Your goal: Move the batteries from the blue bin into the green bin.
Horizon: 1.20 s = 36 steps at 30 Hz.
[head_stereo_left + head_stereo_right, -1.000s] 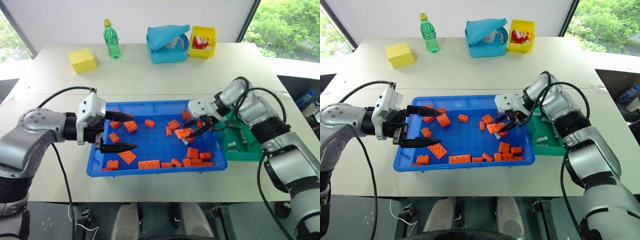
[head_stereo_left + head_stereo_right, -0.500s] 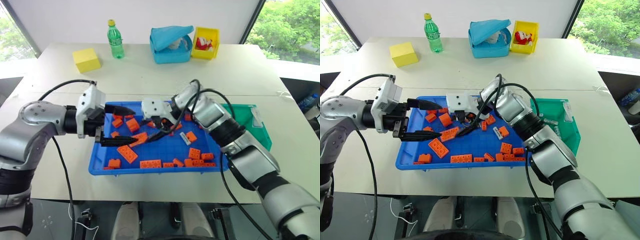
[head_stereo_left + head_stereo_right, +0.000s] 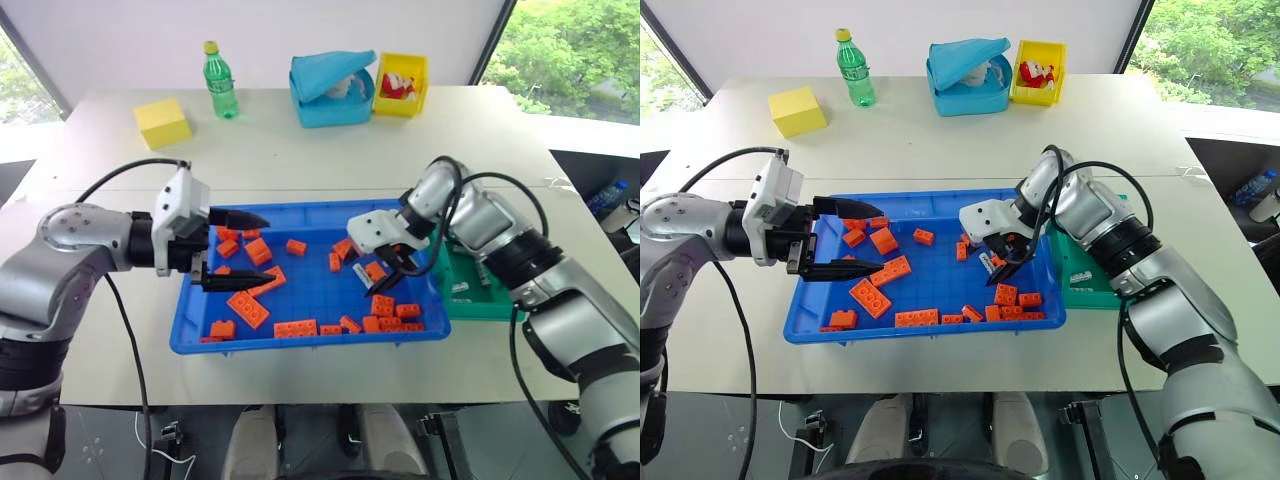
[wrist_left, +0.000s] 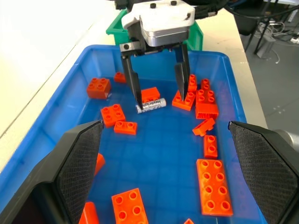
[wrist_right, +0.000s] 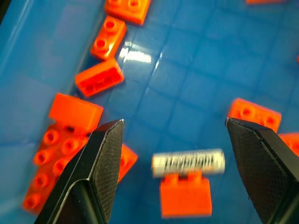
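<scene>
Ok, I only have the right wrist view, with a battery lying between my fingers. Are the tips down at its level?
Observer: Yes. The left wrist view shows the right end effector open and straddling the battery, one tip by its end.
Operator: Where's the green bin?
Observer: The green bin stands against the right side of the blue bin.
Operator: And the other arm?
Observer: The left end effector is open over the blue bin's left half.

We find one battery (image 4: pixel 151 105) in the blue bin (image 3: pixel 300 345) at its three o'clock end, green bin (image 3: pixel 487 305) beyond.
</scene>
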{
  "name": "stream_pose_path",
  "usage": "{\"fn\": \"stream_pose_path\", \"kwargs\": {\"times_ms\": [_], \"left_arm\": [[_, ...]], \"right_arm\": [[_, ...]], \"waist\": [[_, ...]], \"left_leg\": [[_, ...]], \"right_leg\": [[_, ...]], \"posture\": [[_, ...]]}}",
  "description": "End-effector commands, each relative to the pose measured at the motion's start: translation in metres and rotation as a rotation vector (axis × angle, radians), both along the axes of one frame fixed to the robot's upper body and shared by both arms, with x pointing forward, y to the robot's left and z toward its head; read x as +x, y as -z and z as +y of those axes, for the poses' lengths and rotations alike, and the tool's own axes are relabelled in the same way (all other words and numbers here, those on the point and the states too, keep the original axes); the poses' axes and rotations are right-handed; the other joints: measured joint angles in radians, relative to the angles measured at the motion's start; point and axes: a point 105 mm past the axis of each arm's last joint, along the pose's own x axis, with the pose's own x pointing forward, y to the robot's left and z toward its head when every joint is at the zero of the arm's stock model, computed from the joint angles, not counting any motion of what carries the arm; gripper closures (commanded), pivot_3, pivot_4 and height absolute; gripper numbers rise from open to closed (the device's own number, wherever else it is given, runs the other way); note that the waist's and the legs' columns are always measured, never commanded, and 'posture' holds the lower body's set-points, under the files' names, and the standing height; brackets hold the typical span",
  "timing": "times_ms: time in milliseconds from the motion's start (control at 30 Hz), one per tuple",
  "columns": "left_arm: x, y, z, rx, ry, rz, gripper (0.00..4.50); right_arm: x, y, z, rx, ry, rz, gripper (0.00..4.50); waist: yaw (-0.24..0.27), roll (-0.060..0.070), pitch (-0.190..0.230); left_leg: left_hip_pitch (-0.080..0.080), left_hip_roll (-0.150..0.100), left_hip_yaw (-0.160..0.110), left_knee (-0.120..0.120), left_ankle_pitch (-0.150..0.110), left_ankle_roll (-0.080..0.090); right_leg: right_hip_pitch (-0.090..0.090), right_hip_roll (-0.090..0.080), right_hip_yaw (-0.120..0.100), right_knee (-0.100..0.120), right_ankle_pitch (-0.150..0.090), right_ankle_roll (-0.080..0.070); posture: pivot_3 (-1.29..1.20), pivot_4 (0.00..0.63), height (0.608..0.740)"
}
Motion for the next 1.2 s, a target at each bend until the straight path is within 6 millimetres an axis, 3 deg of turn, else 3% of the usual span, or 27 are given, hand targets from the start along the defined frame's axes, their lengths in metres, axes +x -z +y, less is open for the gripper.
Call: {"fn": "stream_pose_path", "kwargs": {"times_ms": [33,267,400,900,1067,1133,1200], "left_arm": [[-0.005,-0.011,0.003,0.004,-0.005,-0.049,0.00],[-0.005,-0.013,0.005,0.009,-0.009,-0.049,0.00],[-0.003,-0.014,0.005,0.011,-0.011,-0.048,0.00],[-0.002,-0.016,0.002,0.007,0.001,-0.051,0.00],[-0.002,-0.016,0.003,0.009,-0.001,-0.053,0.00],[-0.002,-0.016,0.003,0.009,-0.004,-0.054,0.00],[-0.002,-0.016,0.003,0.008,-0.006,-0.054,0.00]], "right_arm": [[0.007,-0.009,-0.003,0.056,-0.013,-0.064,0.96],[0.007,0.001,-0.014,0.057,-0.035,-0.061,0.96],[0.008,-0.001,-0.014,0.069,-0.024,-0.063,0.09],[0.029,0.020,-0.033,0.022,0.017,-0.134,0.09],[0.030,0.024,-0.030,0.036,0.017,-0.104,0.09],[0.024,0.026,-0.026,0.047,0.001,-0.060,0.63],[0.020,0.024,-0.022,0.064,-0.008,-0.030,1.44]], "waist": [[0.004,0.000,0.000],[0.008,0.000,0.000],[0.002,0.000,0.000],[0.004,0.000,0.000],[0.004,0.000,0.000],[0.004,0.000,0.000],[0.004,0.000,0.000]], "left_leg": [[0.000,0.000,0.000,0.000,0.000,0.000],[0.000,0.000,0.000,0.000,0.000,0.000],[0.000,0.000,0.000,0.000,0.000,0.000],[0.000,0.000,0.000,0.000,0.000,0.000],[0.002,0.000,0.000,0.000,0.000,0.000],[0.004,0.000,0.000,0.000,0.000,0.000],[0.004,0.000,0.000,0.000,0.000,0.000]], "right_leg": [[0.000,0.000,0.000,0.000,0.000,0.000],[0.001,-0.001,0.000,-0.001,0.000,0.000],[0.001,-0.001,0.000,-0.001,0.000,0.000],[0.002,-0.001,0.000,-0.001,0.000,0.000],[0.004,-0.001,0.000,-0.001,0.000,0.000],[0.006,-0.001,0.000,-0.001,0.000,0.000],[0.006,-0.001,0.000,-0.001,0.000,0.000]], "posture": [[0.00,0.150,0.736],[0.00,0.150,0.736],[0.00,0.150,0.736],[0.00,0.150,0.736],[0.00,0.150,0.736],[0.00,0.150,0.736],[0.00,0.150,0.736]]}}
